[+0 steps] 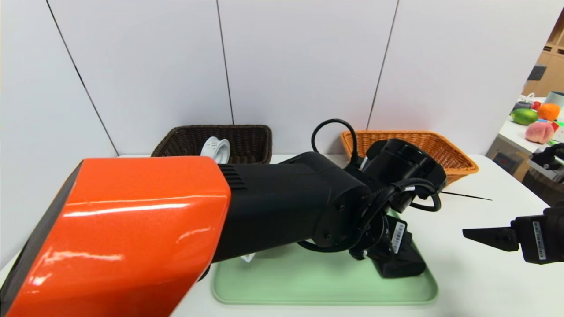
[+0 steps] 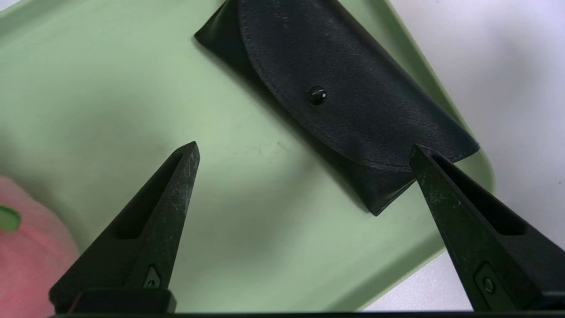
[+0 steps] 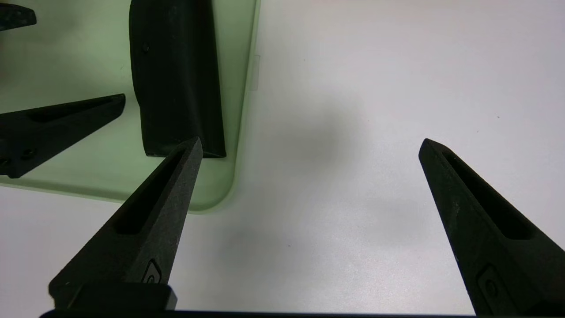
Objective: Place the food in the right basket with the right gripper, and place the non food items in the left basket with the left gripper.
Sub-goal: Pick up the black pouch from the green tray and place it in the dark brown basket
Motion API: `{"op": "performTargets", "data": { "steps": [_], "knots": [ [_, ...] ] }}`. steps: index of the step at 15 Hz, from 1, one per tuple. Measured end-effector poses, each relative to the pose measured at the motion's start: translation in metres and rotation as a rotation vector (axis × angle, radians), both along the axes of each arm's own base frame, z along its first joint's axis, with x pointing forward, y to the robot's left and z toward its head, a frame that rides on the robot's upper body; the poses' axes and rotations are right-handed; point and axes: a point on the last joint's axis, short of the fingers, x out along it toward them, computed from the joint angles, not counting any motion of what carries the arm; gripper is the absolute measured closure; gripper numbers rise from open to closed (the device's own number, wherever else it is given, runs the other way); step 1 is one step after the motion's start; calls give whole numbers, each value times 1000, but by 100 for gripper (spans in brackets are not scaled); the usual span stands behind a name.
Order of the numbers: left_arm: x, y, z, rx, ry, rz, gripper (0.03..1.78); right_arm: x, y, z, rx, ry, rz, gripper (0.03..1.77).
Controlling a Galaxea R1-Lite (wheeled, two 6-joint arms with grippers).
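Two woven baskets stand at the back of the white table [image 1: 484, 264], behind the flat, pale green plastic tray [image 1: 317, 281] that serves here as the landmark. The dark brown wicker basket [image 1: 246, 141] is behind the tray's left end and has a white plastic reel-like object [image 1: 216, 149] leaning inside its near wall. The orange wicker basket [image 1: 440, 149] is behind the tray's right end.

On the tray, along its right edge, lies a black leather glasses case [image 2: 353, 110] with a curved flap and a small round snap; one end comes close to the tray's near right corner. At the tray's other side a soft pink item with a green spot [image 2: 26, 260] shows only in part, too cut off to identify.

The left gripper [image 2: 304, 152] hangs above the tray, tilted downward, its two pointed black fingers spread wide and holding nothing. One fingertip [image 2: 419, 154] overlaps the near end of the case in the left wrist view; whether it touches cannot be told. In the head view the left arm's orange and black casing covers most of the tray.

The right gripper [image 3: 311, 145] hovers over bare table just off the tray's right edge, its fingers likewise wide apart and empty, one fingertip [image 3: 194, 145] close to the tray's near right corner.
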Motion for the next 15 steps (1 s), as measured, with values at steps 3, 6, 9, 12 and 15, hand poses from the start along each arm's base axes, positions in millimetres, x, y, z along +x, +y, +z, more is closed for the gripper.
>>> {"op": "performTargets", "data": {
  "steps": [3, 6, 9, 12, 15],
  "knots": [
    [4, -8, -7, -18, -34, -27, 12, -4, 0, -3, 0, 6, 3, 10],
    [7, -16, -10, -50, -66, -64, 12, -7, 0, -5, -1, 7, 5, 10],
    [9, -22, -15, -68, -89, -87, 12, -9, 0, -6, -3, 9, 9, 10],
    [12, -27, -24, -61, -110, -105, 12, -10, 0, -7, -4, 13, 10, 10],
    [12, -30, -31, -47, -106, -109, 12, -11, 0, -8, -4, 13, 15, 10]
  ]
}}
